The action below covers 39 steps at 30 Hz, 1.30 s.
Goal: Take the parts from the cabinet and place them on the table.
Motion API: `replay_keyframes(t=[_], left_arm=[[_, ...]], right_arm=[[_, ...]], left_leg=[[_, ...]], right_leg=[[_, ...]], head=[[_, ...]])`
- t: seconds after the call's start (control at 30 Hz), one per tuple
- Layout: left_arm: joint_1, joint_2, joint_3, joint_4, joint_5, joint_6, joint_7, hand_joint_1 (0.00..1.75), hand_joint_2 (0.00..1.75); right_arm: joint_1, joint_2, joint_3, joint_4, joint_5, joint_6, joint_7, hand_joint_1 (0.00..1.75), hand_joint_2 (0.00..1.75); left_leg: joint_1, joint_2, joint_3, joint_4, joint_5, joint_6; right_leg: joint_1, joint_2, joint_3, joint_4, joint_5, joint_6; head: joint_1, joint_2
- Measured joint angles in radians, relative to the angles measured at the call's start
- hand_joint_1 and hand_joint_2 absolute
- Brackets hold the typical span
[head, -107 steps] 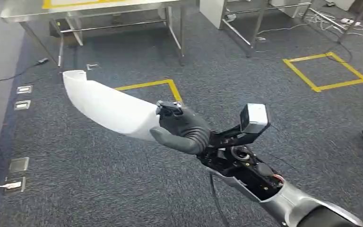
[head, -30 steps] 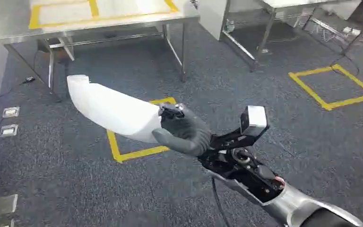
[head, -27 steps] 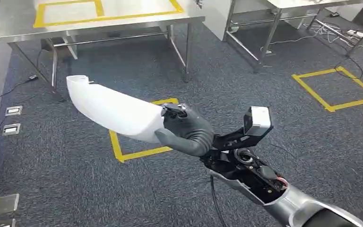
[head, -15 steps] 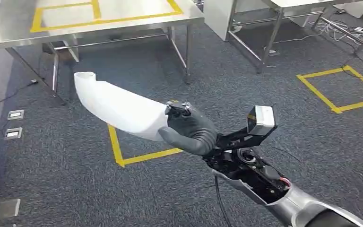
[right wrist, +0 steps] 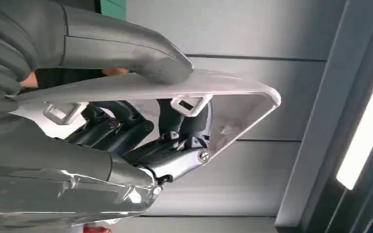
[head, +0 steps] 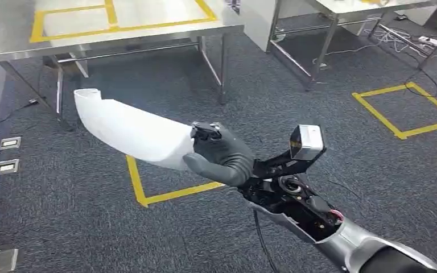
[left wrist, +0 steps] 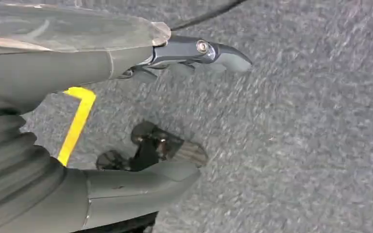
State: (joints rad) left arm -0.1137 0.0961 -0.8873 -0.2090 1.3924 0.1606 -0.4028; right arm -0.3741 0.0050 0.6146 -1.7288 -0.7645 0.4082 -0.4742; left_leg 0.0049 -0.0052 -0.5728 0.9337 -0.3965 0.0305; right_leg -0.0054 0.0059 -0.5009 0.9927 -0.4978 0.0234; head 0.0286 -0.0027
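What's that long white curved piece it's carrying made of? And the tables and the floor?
White curved part, held by the right hand: looks like moulded plastic, smooth and matte, with thin walls and moulded clips inside, seen in the right wrist view. Table: probably stainless steel, with a brushed, reflective top. Floor: dark grey carpet with a speckled, fibrous texture.

You are looking down at a dark grey carpet (head: 91, 227) marked with yellow tape squares (head: 405, 109). A steel table (head: 11, 42) with a yellow tape outline on its top stands ahead to your left, and a second steel frame (head: 318, 40) stands to the right. Floor sockets (head: 8, 153) sit at the left edge, and cables (head: 415, 42) trail at far right.
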Motion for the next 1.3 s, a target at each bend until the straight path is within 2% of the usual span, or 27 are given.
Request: replay_keyframes(t=[0.1, 0.13, 0.17, 0.2, 0.3, 0.33, 0.37, 0.4, 0.5, 0.53, 0.57, 0.6, 0.63, 0.67, 0.7, 0.73, 0.8, 0.87, 0.9, 0.93, 1.0, 1.03, 1.13, 1.17, 1.2, 1.23, 1.3], left_arm=[[-0.002, 0.001, 0.000, 0.000, 0.000, 0.000, 0.000, 0.00, 1.75], [-0.001, 0.001, 0.000, 0.000, 0.000, 0.000, 0.000, 0.00, 1.75], [0.000, 0.000, 0.000, 0.000, 0.000, 0.000, 0.000, 0.00, 1.75], [0.002, 0.000, 0.000, 0.000, 0.000, -0.002, 0.000, 0.00, 1.75], [0.002, -0.005, 0.000, 0.000, 0.001, -0.008, 0.000, 0.00, 1.75], [-0.001, -0.005, 0.000, 0.000, 0.001, -0.008, 0.000, 0.00, 1.75], [-0.003, -0.005, 0.000, 0.000, 0.001, -0.008, 0.000, 0.00, 1.75], [-0.001, -0.005, 0.000, 0.000, 0.001, -0.008, 0.000, 0.00, 1.75], [-0.005, -0.002, 0.000, 0.000, 0.000, -0.010, 0.000, 0.00, 1.75], [-0.006, -0.003, 0.000, 0.000, 0.000, -0.011, 0.001, 0.00, 1.75], [-0.009, -0.004, 0.000, 0.000, -0.002, -0.011, 0.002, 0.00, 1.75], [-0.009, -0.004, 0.000, 0.000, -0.003, -0.011, 0.003, 0.00, 1.75], [-0.008, -0.004, 0.000, 0.000, -0.003, -0.011, 0.004, 0.00, 1.75], [-0.006, -0.004, 0.000, 0.000, -0.003, -0.011, 0.006, 0.00, 1.75], [-0.004, -0.004, 0.000, 0.000, -0.003, -0.011, 0.006, 0.00, 1.75], [-0.003, -0.003, 0.000, 0.000, -0.005, -0.011, 0.006, 0.00, 1.75], [-0.005, 0.001, 0.000, 0.000, -0.011, -0.013, 0.006, 0.00, 1.75], [-0.010, 0.002, 0.000, 0.000, -0.017, -0.014, 0.009, 0.00, 1.75], [-0.013, 0.002, 0.000, 0.000, -0.018, -0.014, 0.011, 0.00, 1.75], [-0.013, 0.001, 0.000, 0.000, -0.018, -0.014, 0.011, 0.00, 1.75], [-0.012, 0.001, 0.000, 0.000, -0.018, -0.014, 0.014, 0.00, 1.75], [-0.013, 0.001, 0.000, 0.000, -0.018, -0.014, 0.013, 0.00, 1.75], [-0.017, 0.004, 0.000, 0.000, -0.021, -0.014, 0.015, 0.00, 1.75], [-0.016, 0.005, 0.000, 0.000, -0.021, -0.014, 0.018, 0.00, 1.75], [-0.015, 0.005, 0.000, 0.000, -0.021, -0.014, 0.018, 0.00, 1.75], [-0.014, 0.005, 0.000, 0.000, -0.021, -0.013, 0.018, 0.00, 1.75], [-0.017, 0.004, 0.000, 0.000, -0.021, -0.013, 0.018, 0.00, 1.75]], right_arm=[[-0.001, 0.000, 0.000, 0.002, -0.001, 0.001, 0.000, 1.75, 1.75], [0.001, 0.000, 0.000, 0.005, -0.001, 0.000, 0.000, 1.75, 1.75], [0.002, 0.000, 0.000, 0.007, -0.001, 0.000, 0.000, 1.75, 1.75], [0.002, 0.000, 0.000, 0.008, -0.001, 0.000, 0.000, 1.75, 1.75], [0.001, 0.000, 0.000, 0.010, -0.001, -0.002, 0.000, 1.75, 1.75], [0.000, 0.000, 0.001, 0.011, -0.001, -0.003, -0.001, 1.75, 1.75], [0.000, 0.000, 0.001, 0.011, 0.000, -0.004, 0.000, 1.75, 1.75], [0.003, 0.000, 0.002, 0.011, 0.000, -0.005, 0.001, 1.75, 1.75], [0.000, 0.000, 0.001, 0.011, 0.002, -0.010, 0.000, 1.75, 1.75], [-0.001, 0.000, 0.002, 0.011, 0.003, -0.013, 0.001, 1.75, 1.75], [0.000, 0.000, 0.002, 0.011, 0.005, -0.014, 0.001, 1.75, 1.75], [0.001, 0.000, 0.003, 0.011, 0.007, -0.016, 0.002, 1.75, 1.75], [0.003, 0.000, 0.003, 0.011, 0.008, -0.017, 0.002, 1.75, 1.75], [0.004, 0.000, 0.003, 0.011, 0.008, -0.018, 0.002, 1.75, 1.75], [0.004, 0.000, 0.003, 0.011, 0.008, -0.019, 0.002, 1.75, 1.75], [0.004, 0.000, 0.003, 0.011, 0.008, -0.021, 0.002, 1.75, 1.75], [0.003, 0.000, 0.003, 0.011, 0.008, -0.024, 0.002, 1.75, 1.75], [0.002, 0.000, 0.003, 0.011, 0.008, -0.024, -0.001, 1.75, 1.75], [0.002, 0.000, 0.003, 0.011, 0.008, -0.024, -0.001, 1.75, 1.75], [0.003, 0.000, 0.004, 0.011, 0.008, -0.024, -0.001, 1.75, 1.75], [0.002, 0.000, 0.003, 0.011, 0.008, -0.024, -0.002, 1.75, 1.75], [0.000, 0.000, 0.003, 0.011, 0.008, -0.024, -0.002, 1.75, 1.75], [0.003, 0.000, 0.003, 0.015, 0.008, -0.021, -0.006, 1.75, 1.75], [0.003, 0.000, 0.003, 0.018, 0.008, -0.019, -0.008, 1.75, 1.75], [0.003, 0.000, 0.003, 0.019, 0.008, -0.018, -0.008, 1.75, 1.75], [0.003, 0.000, 0.003, 0.019, 0.008, -0.017, -0.009, 1.75, 1.75], [0.002, 0.000, 0.003, 0.019, 0.008, -0.015, -0.010, 1.75, 1.75]], left_leg=[[-0.001, -0.001, 0.009, 0.000, -0.011, 0.009], [-0.001, -0.002, 0.013, 0.001, -0.017, 0.009], [-0.001, -0.002, 0.021, 0.001, -0.022, 0.008], [0.000, -0.003, 0.030, 0.001, -0.029, 0.006], [0.000, -0.005, 0.053, 0.002, -0.049, -0.003], [-0.004, -0.006, 0.054, 0.007, -0.052, -0.008], [-0.003, -0.006, 0.047, 0.005, -0.054, -0.014], [-0.003, -0.005, 0.054, 0.008, -0.054, -0.021], [0.000, -0.003, 0.055, 0.033, -0.073, -0.034], [0.000, -0.002, 0.024, 0.090, -0.095, -0.039], [0.002, -0.002, -0.028, 0.176, -0.127, -0.042], [0.003, -0.001, -0.083, 0.264, -0.161, -0.048], [0.004, -0.001, -0.126, 0.326, -0.180, -0.052], [0.005, -0.001, -0.150, 0.345, -0.173, -0.052], [0.005, -0.001, -0.148, 0.315, -0.139, -0.052], [0.005, -0.001, -0.124, 0.240, -0.085, -0.048], [0.004, 0.000, -0.047, 0.040, 0.034, -0.038], [-0.006, 0.000, -0.040, 0.018, -0.018, -0.027], [-0.008, -0.001, -0.036, 0.013, 0.006, -0.020], [-0.005, -0.001, -0.034, 0.012, 0.006, -0.014], [0.001, 0.000, -0.010, 0.006, 0.002, -0.004], [0.000, 0.000, -0.006, 0.006, -0.003, 0.003], [-0.001, -0.001, 0.004, 0.006, -0.016, 0.010], [-0.001, -0.002, 0.012, 0.006, -0.023, 0.010], [-0.001, -0.002, 0.021, 0.006, -0.029, 0.009], [-0.001, -0.004, 0.034, 0.007, -0.038, 0.008], [-0.001, -0.006, 0.060, 0.007, -0.055, 0.002]], right_leg=[[-0.004, 0.000, -0.126, 0.225, -0.094, 0.009], [-0.004, -0.001, -0.166, 0.283, -0.113, 0.013], [-0.005, -0.001, -0.179, 0.284, -0.099, 0.016], [-0.005, -0.001, -0.168, 0.239, -0.059, 0.015], [-0.004, -0.001, -0.076, -0.020, 0.099, 0.001], [0.001, -0.002, -0.086, -0.035, 0.064, -0.002], [0.005, -0.002, -0.076, -0.033, 0.059, -0.013], [0.004, -0.001, -0.075, -0.037, 0.076, -0.021], [-0.003, 0.000, -0.048, -0.045, 0.073, -0.033], [-0.004, -0.002, -0.043, -0.044, 0.069, -0.039], [-0.004, -0.003, -0.041, -0.044, 0.066, -0.041], [-0.003, -0.004, -0.039, -0.044, 0.061, -0.042], [-0.003, -0.003, -0.036, -0.044, 0.056, -0.042], [-0.003, -0.001, -0.030, -0.044, 0.051, -0.042], [-0.004, 0.002, -0.021, -0.044, 0.045, -0.042], [-0.004, 0.004, -0.010, -0.044, 0.037, -0.040], [-0.004, 0.004, 0.012, -0.045, 0.020, -0.033], [0.000, 0.004, 0.014, -0.048, 0.012, -0.022], [-0.001, 0.003, 0.015, -0.052, 0.007, -0.015], [0.000, 0.004, 0.024, -0.041, 0.012, -0.010], [-0.001, 0.001, 0.031, -0.030, -0.009, 0.002], [-0.001, 0.000, 0.010, 0.017, -0.026, 0.005], [-0.002, 0.000, -0.130, 0.245, -0.114, 0.010], [-0.003, 0.000, -0.164, 0.283, -0.121, 0.012], [-0.003, 0.000, -0.170, 0.271, -0.101, 0.011], [-0.003, 0.000, -0.156, 0.212, -0.050, 0.009], [-0.003, 0.000, -0.101, 0.040, 0.077, -0.001]], head=[[0.013, 0.000], [0.014, 0.000], [0.018, 0.000], [0.021, 0.000], [0.034, 0.000], [0.027, 0.000], [0.029, 0.000], [0.027, 0.000], [0.022, 0.000], [0.012, 0.000], [0.003, 0.000], [0.003, 0.000], [0.002, 0.000], [0.001, 0.000], [0.000, 0.000], [-0.002, 0.000], [-0.004, 0.000], [-0.007, 0.000], [-0.006, 0.000], [-0.005, 0.000], [0.002, 0.000], [0.003, 0.000], [0.014, 0.000], [0.019, 0.000], [0.021, 0.000], [0.025, 0.000], [0.033, 0.000]])
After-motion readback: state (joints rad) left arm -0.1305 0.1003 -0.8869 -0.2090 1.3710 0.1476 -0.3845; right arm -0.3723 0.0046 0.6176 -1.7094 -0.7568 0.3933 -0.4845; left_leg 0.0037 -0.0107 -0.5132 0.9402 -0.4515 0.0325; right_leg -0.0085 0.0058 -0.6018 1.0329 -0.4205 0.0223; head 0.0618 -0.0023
